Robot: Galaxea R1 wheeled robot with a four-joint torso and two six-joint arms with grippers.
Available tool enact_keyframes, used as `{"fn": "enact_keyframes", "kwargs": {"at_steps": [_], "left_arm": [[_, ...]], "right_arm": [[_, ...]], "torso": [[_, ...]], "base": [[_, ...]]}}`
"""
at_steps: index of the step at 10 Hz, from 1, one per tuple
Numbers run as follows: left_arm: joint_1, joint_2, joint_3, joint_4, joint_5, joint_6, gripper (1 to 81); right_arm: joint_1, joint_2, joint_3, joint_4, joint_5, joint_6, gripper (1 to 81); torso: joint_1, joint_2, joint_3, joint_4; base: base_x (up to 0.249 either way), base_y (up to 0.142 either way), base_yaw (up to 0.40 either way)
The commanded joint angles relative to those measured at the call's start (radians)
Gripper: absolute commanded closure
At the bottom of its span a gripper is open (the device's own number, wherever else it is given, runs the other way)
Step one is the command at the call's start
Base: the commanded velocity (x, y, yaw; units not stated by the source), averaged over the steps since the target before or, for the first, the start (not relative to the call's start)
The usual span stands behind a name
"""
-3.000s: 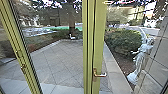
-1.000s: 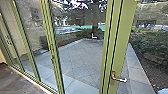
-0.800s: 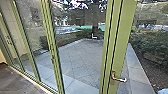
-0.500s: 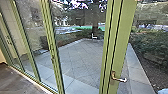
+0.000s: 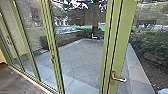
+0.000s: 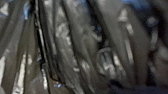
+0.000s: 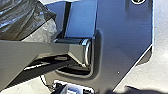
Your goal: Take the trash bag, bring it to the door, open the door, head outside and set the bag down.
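Though creased, bag (image 6: 66,47) near left wrist

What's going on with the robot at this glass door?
It's on a trash bag run, facing the green-framed glass door, with the paved yard beyond. Nothing is touching the door handle. The trash bag is right up close to the left wrist camera, so the left arm is probably carrying it, though I can't confirm the grip. I can't tell whether the door is latched.
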Motion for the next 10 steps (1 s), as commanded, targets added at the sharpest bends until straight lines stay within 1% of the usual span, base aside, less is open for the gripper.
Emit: {"fn": "enact_keyframes", "kwargs": {"at_steps": [1, 2, 3, 4, 5, 8, 10], "left_arm": [[-0.034, -0.074, 0.116, -0.006, 0.079, 0.007, 81.1], [-0.034, -0.083, 0.133, -0.006, 0.077, 0.007, 81.1], [-0.031, -0.086, 0.138, -0.006, 0.074, 0.007, 81.1], [-0.031, -0.083, 0.138, -0.006, 0.073, 0.007, 81.1], [-0.031, -0.077, 0.138, -0.005, 0.073, 0.007, 81.1], [-0.031, -0.068, 0.133, -0.002, 0.073, 0.007, 81.1], [-0.031, -0.060, 0.131, -0.003, 0.073, 0.007, 81.1]], "right_arm": [[0.025, -0.184, 0.301, -0.005, -0.061, -0.004, 1.0], [0.026, -0.230, 0.376, -0.002, -0.060, -0.004, 1.0], [0.025, -0.297, 0.475, -0.002, -0.050, -0.003, 1.0], [0.022, -0.350, 0.554, 0.003, -0.006, -0.001, 1.0], [0.020, -0.402, 0.626, 0.010, 0.014, -0.003, 1.0], [0.022, -0.561, 0.839, 0.007, 0.016, -0.004, 1.0], [0.028, -0.670, 0.984, 0.001, 0.045, -0.004, 1.0]], "torso": [[0.001, 0.000, 0.000, 0.000], [0.001, 0.000, 0.000, 0.000], [0.001, 0.000, 0.000, 0.000], [0.001, 0.000, 0.000, 0.000], [0.001, 0.000, 0.000, 0.000], [0.001, 0.000, 0.000, 0.000], [0.001, 0.000, 0.000, 0.000]], "base": [[0.000, 0.000, 0.000], [0.000, 0.000, 0.000], [0.000, 0.000, 0.000], [0.000, 0.000, 0.000], [0.000, 0.000, 0.000], [0.000, 0.000, 0.000], [0.000, 0.000, 0.000]]}}
